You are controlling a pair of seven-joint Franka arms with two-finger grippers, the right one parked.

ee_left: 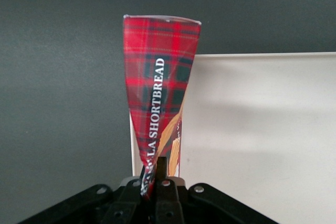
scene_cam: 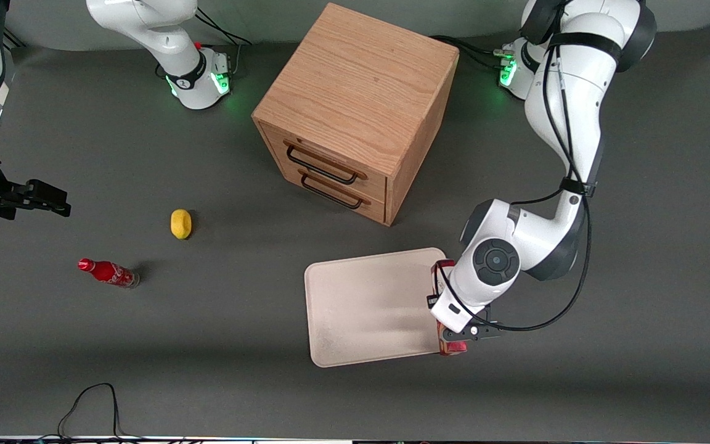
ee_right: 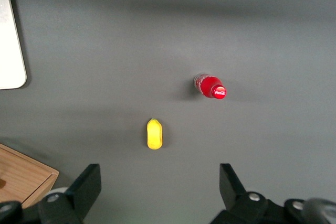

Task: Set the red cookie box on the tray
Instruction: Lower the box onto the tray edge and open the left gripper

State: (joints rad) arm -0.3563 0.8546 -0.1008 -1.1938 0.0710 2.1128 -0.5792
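The red cookie box (ee_left: 160,98) has a red tartan print with "SHORTBREAD" lettering. My left gripper (ee_left: 156,174) is shut on its nearest end, and the box stretches away from the fingers. In the front view the gripper (scene_cam: 453,330) is at the edge of the cream-white tray (scene_cam: 367,302) toward the working arm's end. The wrist hides most of the box, and only its red ends (scene_cam: 452,347) show. The box lines up along the rim of the tray (ee_left: 252,129), partly over the tray and partly over the grey table. I cannot tell whether it touches the tray.
A wooden two-drawer cabinet (scene_cam: 355,117) stands farther from the front camera than the tray. A yellow lemon-like object (scene_cam: 181,223) and a small red soda bottle (scene_cam: 108,272) lie toward the parked arm's end. A black cable (scene_cam: 93,401) loops at the table's near edge.
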